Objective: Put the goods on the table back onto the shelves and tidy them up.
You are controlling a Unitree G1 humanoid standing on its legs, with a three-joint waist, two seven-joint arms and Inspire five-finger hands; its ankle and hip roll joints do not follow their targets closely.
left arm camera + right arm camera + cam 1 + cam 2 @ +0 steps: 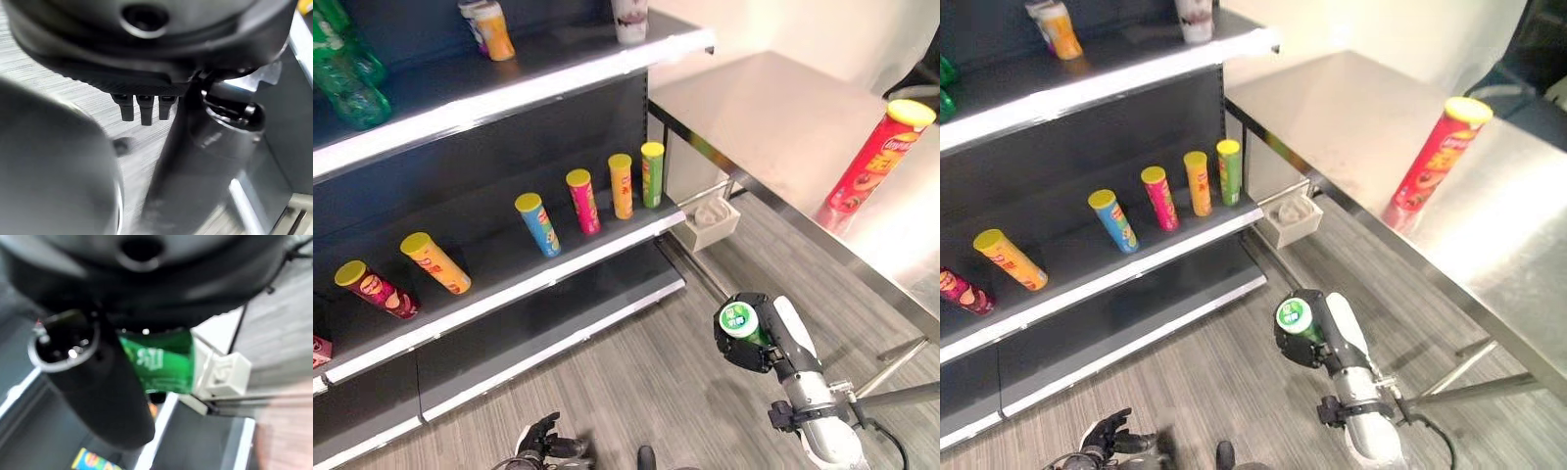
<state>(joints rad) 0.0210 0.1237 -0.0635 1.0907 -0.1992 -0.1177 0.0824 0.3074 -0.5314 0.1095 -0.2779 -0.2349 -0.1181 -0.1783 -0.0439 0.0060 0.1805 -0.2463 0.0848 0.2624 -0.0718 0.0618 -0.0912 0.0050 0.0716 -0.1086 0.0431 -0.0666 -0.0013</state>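
In the left eye view, the right hand is over the wooden floor, between the shelf unit and the metal table. Its fingers are curled round a green can, whose round top faces up. A red can stands upright on the table, near its far right part. On the middle shelf six cans stand in a row, from a dark red one at the left to a green one at the right. Green bottles stand on the top shelf. The left hand shows at the bottom edge, fingers relaxed and holding nothing.

In the right eye view, a white box sits under the table edge.

In the left wrist view, straight fingertips point toward the floor.

In the right wrist view, the thumb presses on the green can.
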